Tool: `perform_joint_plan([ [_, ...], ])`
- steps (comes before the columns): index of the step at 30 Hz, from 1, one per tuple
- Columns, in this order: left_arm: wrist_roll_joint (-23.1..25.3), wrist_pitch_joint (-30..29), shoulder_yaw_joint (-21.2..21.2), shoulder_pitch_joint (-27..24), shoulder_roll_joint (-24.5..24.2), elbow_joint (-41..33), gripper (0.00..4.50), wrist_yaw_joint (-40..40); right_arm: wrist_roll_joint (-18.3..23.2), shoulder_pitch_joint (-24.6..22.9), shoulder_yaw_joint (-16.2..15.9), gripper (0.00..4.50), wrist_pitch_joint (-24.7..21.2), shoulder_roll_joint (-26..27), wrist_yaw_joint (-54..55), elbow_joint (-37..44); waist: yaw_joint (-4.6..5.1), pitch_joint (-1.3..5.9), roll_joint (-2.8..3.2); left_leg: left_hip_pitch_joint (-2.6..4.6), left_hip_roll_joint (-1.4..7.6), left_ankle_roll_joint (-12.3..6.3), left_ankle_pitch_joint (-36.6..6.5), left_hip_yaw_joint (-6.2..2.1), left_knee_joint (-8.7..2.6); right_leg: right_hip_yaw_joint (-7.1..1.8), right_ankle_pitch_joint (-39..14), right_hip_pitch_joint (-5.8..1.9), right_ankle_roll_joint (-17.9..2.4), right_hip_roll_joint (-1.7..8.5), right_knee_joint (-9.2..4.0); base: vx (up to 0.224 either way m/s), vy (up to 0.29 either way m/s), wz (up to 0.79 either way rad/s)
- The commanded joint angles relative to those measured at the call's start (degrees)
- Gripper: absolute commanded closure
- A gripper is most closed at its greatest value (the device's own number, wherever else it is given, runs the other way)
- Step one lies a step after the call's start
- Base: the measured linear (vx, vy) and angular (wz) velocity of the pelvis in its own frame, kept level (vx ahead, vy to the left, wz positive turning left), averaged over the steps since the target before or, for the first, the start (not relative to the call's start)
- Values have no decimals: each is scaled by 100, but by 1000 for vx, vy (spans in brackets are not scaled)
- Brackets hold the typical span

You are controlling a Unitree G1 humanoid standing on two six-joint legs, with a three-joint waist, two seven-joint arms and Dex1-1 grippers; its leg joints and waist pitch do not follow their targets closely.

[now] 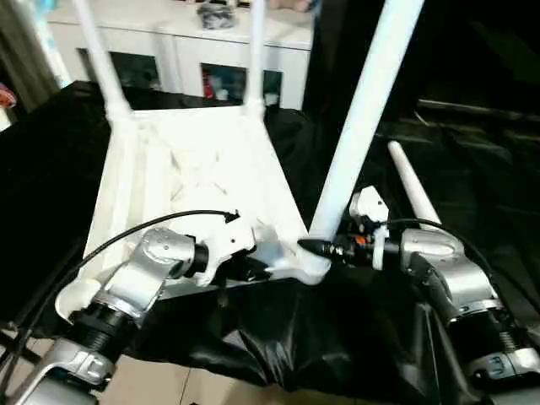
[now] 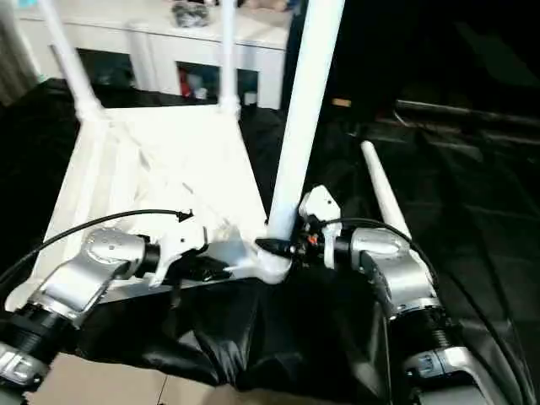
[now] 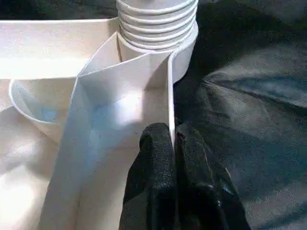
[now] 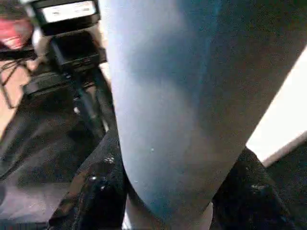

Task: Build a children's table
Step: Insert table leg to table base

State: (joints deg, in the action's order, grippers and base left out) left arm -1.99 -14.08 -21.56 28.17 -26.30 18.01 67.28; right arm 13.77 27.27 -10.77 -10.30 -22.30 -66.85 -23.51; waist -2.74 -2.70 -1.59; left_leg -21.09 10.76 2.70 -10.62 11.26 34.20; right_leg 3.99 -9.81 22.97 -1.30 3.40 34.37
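White plastic rectangular tabletop (image 1: pixel 194 177) lies ribbed underside up on the black cloth (image 1: pixel 472 177). Left gripper (image 3: pixel 173 143) is clenched on its near rim wall. Right gripper (image 1: pixel 314 248) grasps the white tapered tube leg (image 1: pixel 363 110) standing in the 5 o'clock corner socket. A loose leg (image 1: pixel 412 190) lies at 3 o'clock.

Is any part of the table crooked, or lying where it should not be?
Yes. The near-right leg, gripped by the right gripper, leans to the right, while the two far legs stand straighter. The fourth leg lies loose on the black cloth, and the near-left socket is empty.
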Motion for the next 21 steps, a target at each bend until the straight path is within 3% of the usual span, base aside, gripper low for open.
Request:
perform_joint_plan([
  [1, -201, 78, -138, 168, 55, -434, 450, 311, -205, -282, -485, 262, -204, -42, -271, -307, -20, 339, 50, 102, 306, -171, -1262, -145, -405, -311, -1386, -252, -1218, 492, -405, 0, 0, 0],
  [4, -132, 87, -144, 226, 45, -361, 450, 323, -241, -333, -533, 262, -88, -66, -387, -296, -41, 330, 83, 117, 305, -107, -1369, -147, -412, -309, -1525, -243, -1199, 491, -423, 0, 0, 0],
  [7, -80, 102, -127, 293, 64, -255, 450, 275, -242, -388, -555, 262, -54, -72, -438, -266, -62, 309, 70, 157, 304, -5, -1665, -156, -426, -310, -1946, -223, -1113, 493, -473, 0, 0, 0],
  [8, -65, 113, -109, 320, 89, -204, 450, 233, -259, -419, -570, 262, -31, -71, -461, -253, -64, 307, 99, 151, 304, 12, -1678, -165, -431, -311, -1972, -227, -1102, 493, -471, 0, 0, 0],
  [14, -56, 69, 9, 391, 250, -112, 450, -28, -340, -359, -468, 262, 99, 56, -224, -423, -61, 318, 91, 147, 307, 36, -1696, -172, -438, -308, -1915, -230, -1099, 493, -471, 0, 0, 0],
  [18, -17, -56, 216, 551, 554, 58, 450, -652, -492, -112, -162, 262, 256, 370, 718, -928, -25, 294, 75, 147, 287, 117, -1898, -184, -429, -294, -2377, -211, -1014, 511, -512, 0, 0, 0],
  [20, 70, -271, 424, 699, 926, 177, 450, -1414, -714, 265, 171, 262, 343, 744, 2185, -1727, 52, 260, 79, 151, 262, 199, -2115, -211, -426, -253, -2939, -174, -851, 506, -568, -26, 4, -5],
  [21, 73, -279, 429, 703, 939, 179, 450, -1435, -716, 278, 182, 262, 341, 757, 2232, -1755, 116, 277, 62, 127, 241, 250, -2153, -243, -419, -209, -3172, -213, -727, 514, -590, -52, 7, -10],
])
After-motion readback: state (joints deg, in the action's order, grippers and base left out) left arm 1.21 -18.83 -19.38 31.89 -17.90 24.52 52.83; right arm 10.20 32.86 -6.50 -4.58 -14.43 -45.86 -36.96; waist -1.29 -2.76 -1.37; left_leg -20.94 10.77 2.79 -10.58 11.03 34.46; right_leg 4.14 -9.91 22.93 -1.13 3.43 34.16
